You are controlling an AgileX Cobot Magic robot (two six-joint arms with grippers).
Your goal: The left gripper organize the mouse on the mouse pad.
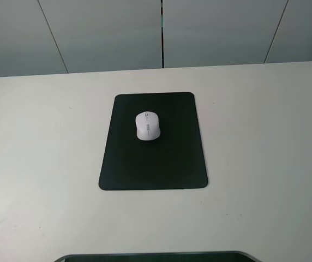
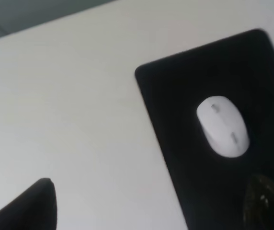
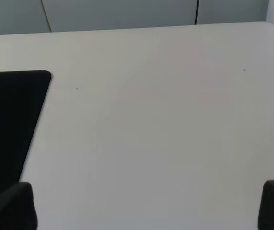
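The white mouse (image 1: 148,125) lies on the black mouse pad (image 1: 167,164), in the pad's far half, slightly left of its middle. The left wrist view shows the mouse (image 2: 223,125) resting on the pad (image 2: 185,96) with nothing touching it. My left gripper (image 2: 154,184) is open, its two dark fingertips (image 2: 36,206) wide apart and well short of the mouse. The right gripper (image 3: 147,186) is open too, over bare table to the right of the pad (image 3: 7,120). Neither arm appears in the exterior high view.
The white table (image 1: 265,136) stretches wide on both sides of the pad. Grey wall panels (image 1: 161,33) stand behind its far edge. A dark curved edge (image 1: 156,255) shows at the bottom of the exterior high view.
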